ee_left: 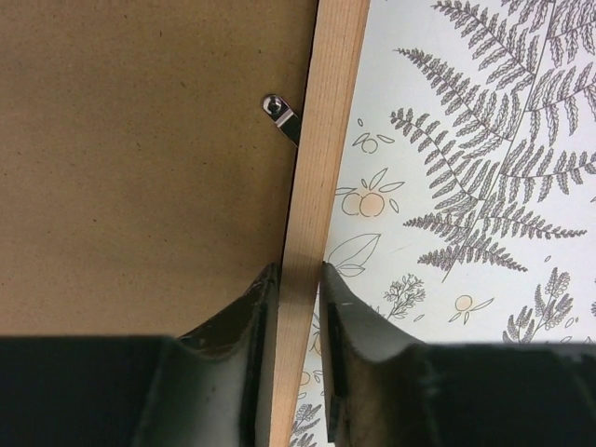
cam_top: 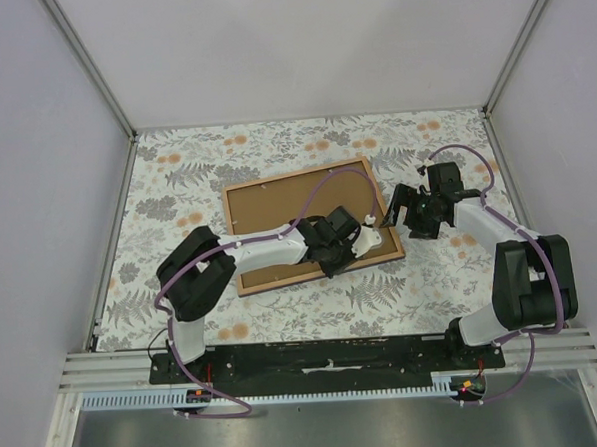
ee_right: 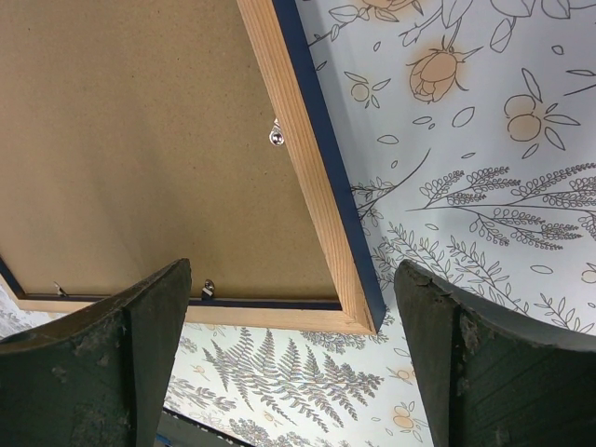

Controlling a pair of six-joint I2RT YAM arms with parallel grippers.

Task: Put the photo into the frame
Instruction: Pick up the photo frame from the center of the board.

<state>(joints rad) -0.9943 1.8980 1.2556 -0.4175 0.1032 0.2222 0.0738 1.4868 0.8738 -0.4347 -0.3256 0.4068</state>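
Across the whole bench (cam_top: pixel 274 145), a cloth (cam_top: pixel 451 266) printed with grey ferns and orange blossoms. Flat on it near the middle, turned a little askew, the frame (cam_top: pixel 296 175): light wood face up, dark blue down its outer edge. Inside the frame, filling it from rim to rim, a brown backing board (cam_top: pixel 278 207), lying level, plain side up. Along the board's edges, small metal clips (ee_right: pixel 277 136): one by one rim, two by the adjoining rim, each reaching onto the board.

Over the near right part of the frame, the left arm (cam_top: pixel 270 250), hiding that stretch of rim and board from above. Over the board too, a loop of purple cable (cam_top: pixel 317 185).

At the near long rim, the left fingers (ee_left: pixel 251 307): one on the board side, the other on the cloth side, the rim between them. Both pressed up against the wood, with no gap to make out. Just ahead of them, one more clip, reaching from the rim onto the board.

Beside the frame's right end, the right fingers (ee_right: pixel 121 326): spread wide, holding nothing, above the cloth. Between them in the right wrist view, a corner of the frame, apart from both.
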